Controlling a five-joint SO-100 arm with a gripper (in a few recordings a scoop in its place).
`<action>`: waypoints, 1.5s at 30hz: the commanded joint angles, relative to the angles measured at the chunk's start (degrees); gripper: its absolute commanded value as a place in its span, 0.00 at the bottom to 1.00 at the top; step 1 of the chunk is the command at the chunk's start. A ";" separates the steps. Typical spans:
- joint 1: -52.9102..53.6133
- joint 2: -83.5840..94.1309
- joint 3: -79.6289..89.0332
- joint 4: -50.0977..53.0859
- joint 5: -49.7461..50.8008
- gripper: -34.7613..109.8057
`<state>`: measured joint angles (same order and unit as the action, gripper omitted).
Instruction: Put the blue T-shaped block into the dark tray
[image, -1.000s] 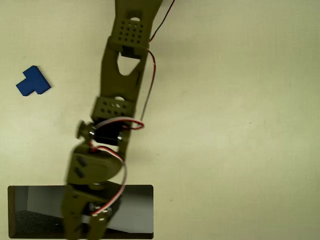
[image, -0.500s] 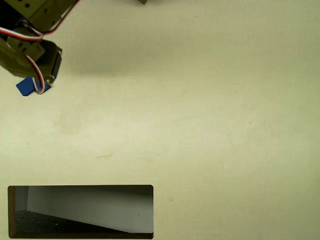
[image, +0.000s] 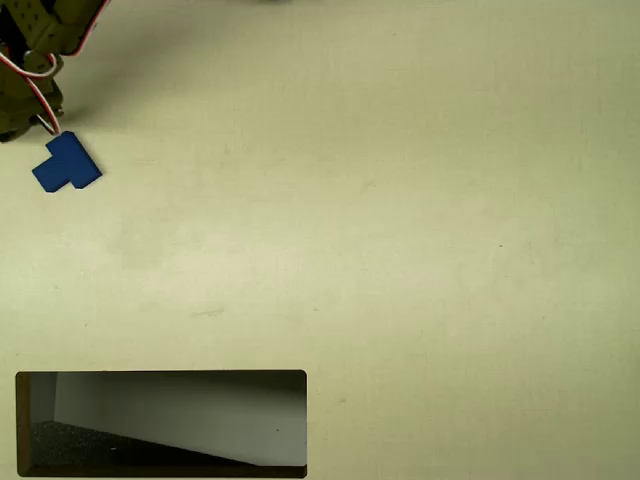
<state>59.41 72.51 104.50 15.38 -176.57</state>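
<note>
The blue T-shaped block (image: 67, 165) lies flat on the pale tabletop at the far left of the overhead view, uncovered and with nothing gripping it. The olive-green arm reaches in from the top left corner, red and white wires looped over it. Its gripper end (image: 30, 108) sits just above and left of the block, nearly touching the block's upper edge. The fingers are hidden under the arm's body, so open or shut is not visible. The dark tray (image: 160, 374) lies along the bottom left edge, with a pale grey slanted wall and a black speckled floor, and nothing inside.
The pale tabletop (image: 400, 250) spreads bare across the middle and right. The arm's soft shadow falls along the top left.
The arm swung from over the tray to the top left corner. Half a second ago it overlapped the block; now it has drawn back up and left. The block has not moved.
</note>
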 joint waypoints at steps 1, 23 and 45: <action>2.72 -0.26 -2.81 -0.53 -7.82 0.24; -10.20 -6.86 10.90 -27.16 6.59 0.24; -28.83 -13.01 10.72 -40.34 26.10 0.24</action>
<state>31.11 58.97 115.66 -23.91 -150.91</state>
